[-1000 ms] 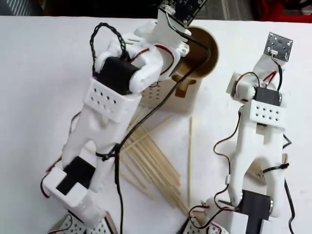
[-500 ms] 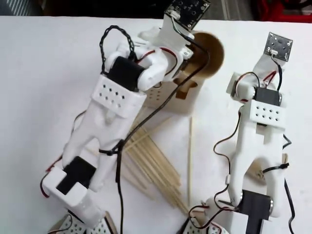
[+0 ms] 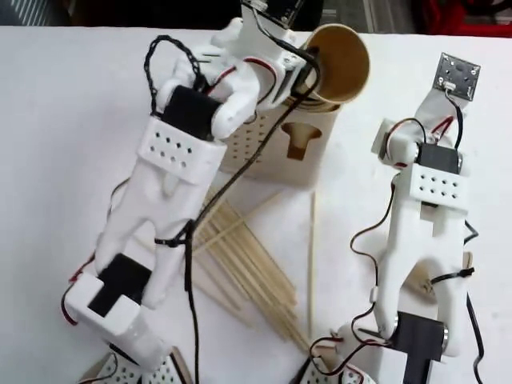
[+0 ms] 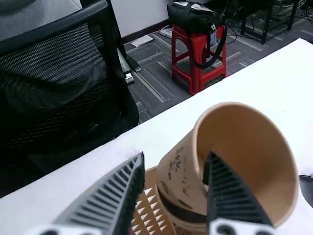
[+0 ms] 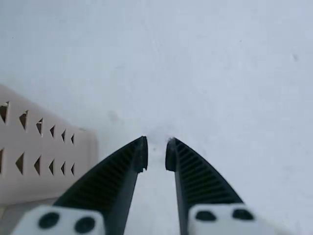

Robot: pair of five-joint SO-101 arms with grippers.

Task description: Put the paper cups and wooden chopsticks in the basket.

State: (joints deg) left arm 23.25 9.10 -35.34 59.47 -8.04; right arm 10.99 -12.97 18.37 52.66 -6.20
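A tan paper cup (image 3: 342, 58) leans tilted at the far right corner of the cream perforated basket (image 3: 272, 152). In the left wrist view this cup (image 4: 244, 156) sits nested on another cup (image 4: 183, 215). My left gripper (image 4: 176, 164) is open astride its side wall. One fingertip (image 4: 211, 164) lies at the mouth and the other (image 4: 139, 164) stands clear of the outer wall. Several wooden chopsticks (image 3: 248, 260) lie fanned on the table in front of the basket. My right gripper (image 5: 156, 149) is nearly shut and empty, low over bare table beside the basket wall (image 5: 39, 156).
The right arm (image 3: 424, 232) stands to the right of the basket. One chopstick (image 3: 311, 256) lies apart between the pile and that arm. An office chair (image 4: 58, 88) and a red stool (image 4: 198, 54) stand beyond the table's far edge.
The left arm's wrist has drawn back toward the far left, and the cup now tips farther over the basket's corner with its mouth in full view. The right arm has not moved.
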